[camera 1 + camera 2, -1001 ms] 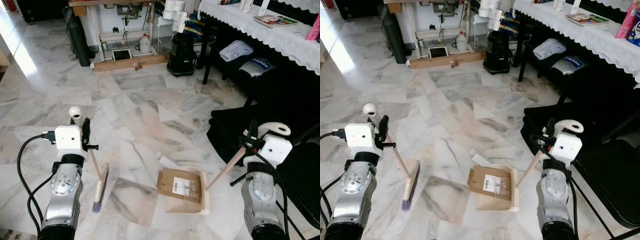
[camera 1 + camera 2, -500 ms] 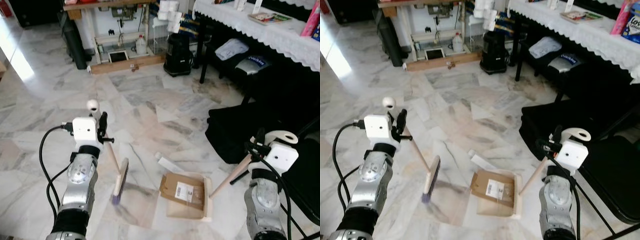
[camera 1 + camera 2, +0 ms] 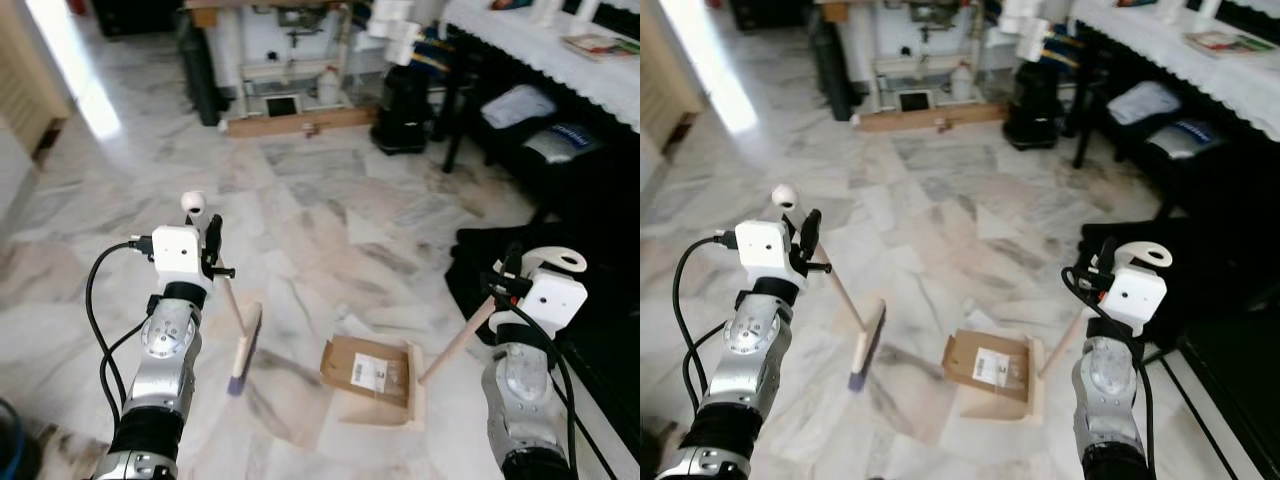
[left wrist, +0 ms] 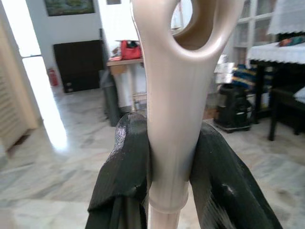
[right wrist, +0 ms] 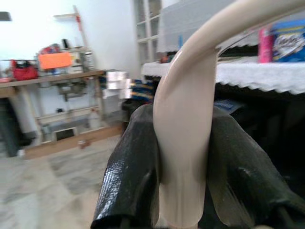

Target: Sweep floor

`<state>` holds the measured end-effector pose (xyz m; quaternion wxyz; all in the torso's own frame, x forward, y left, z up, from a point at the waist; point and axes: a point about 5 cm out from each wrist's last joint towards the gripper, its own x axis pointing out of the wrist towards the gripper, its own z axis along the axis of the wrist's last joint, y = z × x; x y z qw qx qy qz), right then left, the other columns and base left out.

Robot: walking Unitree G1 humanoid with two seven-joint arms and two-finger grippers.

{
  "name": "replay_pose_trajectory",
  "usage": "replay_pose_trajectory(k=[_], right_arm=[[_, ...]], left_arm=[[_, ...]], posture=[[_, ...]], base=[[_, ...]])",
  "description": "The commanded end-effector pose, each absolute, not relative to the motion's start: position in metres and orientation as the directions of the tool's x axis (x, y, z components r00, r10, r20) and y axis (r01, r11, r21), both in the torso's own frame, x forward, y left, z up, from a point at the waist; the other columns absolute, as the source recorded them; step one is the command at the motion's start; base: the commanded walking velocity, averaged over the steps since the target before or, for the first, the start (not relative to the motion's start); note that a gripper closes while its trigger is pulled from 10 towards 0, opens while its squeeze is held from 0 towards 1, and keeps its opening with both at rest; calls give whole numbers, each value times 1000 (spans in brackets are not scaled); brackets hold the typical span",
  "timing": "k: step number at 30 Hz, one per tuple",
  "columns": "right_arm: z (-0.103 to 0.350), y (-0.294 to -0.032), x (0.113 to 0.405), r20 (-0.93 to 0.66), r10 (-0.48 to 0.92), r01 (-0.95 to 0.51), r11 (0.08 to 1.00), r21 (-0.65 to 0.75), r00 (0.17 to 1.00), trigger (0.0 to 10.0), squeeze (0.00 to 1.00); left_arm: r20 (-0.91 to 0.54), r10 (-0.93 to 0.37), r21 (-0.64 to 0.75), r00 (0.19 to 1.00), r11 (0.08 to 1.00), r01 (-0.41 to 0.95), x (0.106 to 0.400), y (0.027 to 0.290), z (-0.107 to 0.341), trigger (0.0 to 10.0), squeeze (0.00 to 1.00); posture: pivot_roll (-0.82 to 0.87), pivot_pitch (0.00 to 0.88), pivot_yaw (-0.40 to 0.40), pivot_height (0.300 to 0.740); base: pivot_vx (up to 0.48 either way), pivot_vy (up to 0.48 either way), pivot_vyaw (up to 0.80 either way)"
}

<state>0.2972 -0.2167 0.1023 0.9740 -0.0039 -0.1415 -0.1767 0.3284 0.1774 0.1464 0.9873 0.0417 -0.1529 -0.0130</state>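
- Left gripper point(image 4: 167, 157) clamped hard on the looped end of the cream plastic broom handle point(image 4: 167, 114), jaws pressed flat against both sides with no gap.
- Long-handled beige broom with purple-tipped bristles point(image 3: 243, 350) resting head-down on the white marble floor point(image 3: 300, 200), at about 9 o'clock from the dustpan and just apart from it.
- Right gripper point(image 5: 183, 167) likewise shut tight on the curved cream handle of the dustpan point(image 5: 188, 119), black fingers point(image 5: 131, 167) flanking it.
- Cream plastic dustpan point(image 3: 412, 385) lying flat on the floor, flattened brown cardboard piece with a white label point(image 3: 365, 367) lying across its mouth.
- White scrap of paper point(image 3: 352, 322) loose on the marble at roughly 11 o'clock from the cardboard.
- Likely handling: both tools light and stiff, smooth plastic prone to twisting in the jaws; best held near the handle ends as now.
- Cardboard light and flat, apt to slide or flip off under a brisk stroke.
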Motion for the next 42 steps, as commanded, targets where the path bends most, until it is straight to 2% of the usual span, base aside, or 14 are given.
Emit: replay_pose_trajectory(k=[1,35,42], right_arm=[[115,-215,303,326,-342,340,938,65,881,10000,0],[123,-209,312,324,-317,308,948,82,891,10000,0],[124,-208,313,323,-310,300,951,80,894,10000,0]], left_arm=[[367,-59,93,928,995,27,333,171,162,10000,0],[380,-11,89,925,996,-24,335,172,166,10000,0],[382,-8,87,924,996,-27,335,172,167,10000,0]], posture=[[45,0,44,740],[55,0,5,740],[55,0,2,740]], base=[[0,0,800],[0,0,797],[0,0,0]])
